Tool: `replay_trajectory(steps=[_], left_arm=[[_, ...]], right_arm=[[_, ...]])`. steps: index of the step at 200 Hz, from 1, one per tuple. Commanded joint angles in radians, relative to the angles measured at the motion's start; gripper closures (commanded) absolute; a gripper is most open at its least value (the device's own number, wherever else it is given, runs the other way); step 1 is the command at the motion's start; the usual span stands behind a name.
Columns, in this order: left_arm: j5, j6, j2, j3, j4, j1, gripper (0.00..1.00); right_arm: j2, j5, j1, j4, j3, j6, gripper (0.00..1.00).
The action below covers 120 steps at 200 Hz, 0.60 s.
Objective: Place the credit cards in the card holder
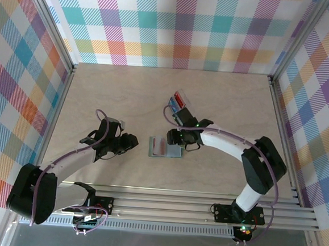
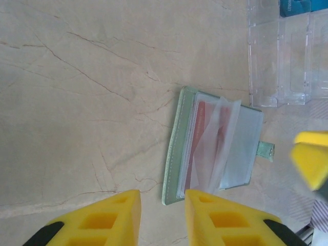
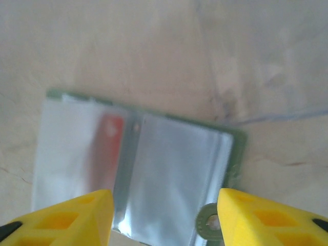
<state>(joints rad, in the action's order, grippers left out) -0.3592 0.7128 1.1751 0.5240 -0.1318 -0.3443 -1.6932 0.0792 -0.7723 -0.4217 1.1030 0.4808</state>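
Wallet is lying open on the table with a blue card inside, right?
Not quite. The wallet is lying open on the table, but the card inside is red, not blue. The left wrist view shows it.

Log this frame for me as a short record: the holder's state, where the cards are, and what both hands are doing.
card holder: lying open on the table
card in holder: one red card tucked inside
cards outside: red and blue cards in the clear tray
left hand: open, empty, beside the holder
right hand: open, empty, over the holder
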Motion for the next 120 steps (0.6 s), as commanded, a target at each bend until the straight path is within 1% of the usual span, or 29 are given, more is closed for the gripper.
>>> replay_trajectory(steps=[1, 29, 47, 60, 72, 104, 120], left_arm=[[-0.050, -0.028, 0.038, 0.004, 0.039, -0.002, 0.71], [-0.063, -0.038, 0.087, 0.014, 0.057, -0.014, 0.69], [-0.067, -0.044, 0.105, 0.020, 0.069, -0.026, 0.68], [-0.064, -0.043, 0.111, 0.022, 0.073, -0.032, 0.68], [-0.064, -0.044, 0.116, 0.024, 0.072, -0.035, 0.68], [-0.056, -0.048, 0.120, 0.025, 0.067, -0.035, 0.68], [-0.055, -0.050, 0.122, 0.027, 0.063, -0.035, 0.68]], right_arm=[[-0.037, -0.051, -0.062, 0.063, 0.017, 0.000, 0.48], [-0.078, -0.023, -0.104, 0.055, 0.069, -0.003, 0.47], [-0.109, 0.011, -0.112, 0.035, 0.101, 0.010, 0.45], [-0.142, 0.015, -0.121, 0.020, 0.134, 0.005, 0.46], [-0.172, 0.021, -0.132, 0.015, 0.166, -0.002, 0.49], [-0.241, 0.019, -0.143, -0.002, 0.230, -0.007, 0.65], [-0.262, 0.020, -0.145, -0.008, 0.247, -0.008, 0.70]])
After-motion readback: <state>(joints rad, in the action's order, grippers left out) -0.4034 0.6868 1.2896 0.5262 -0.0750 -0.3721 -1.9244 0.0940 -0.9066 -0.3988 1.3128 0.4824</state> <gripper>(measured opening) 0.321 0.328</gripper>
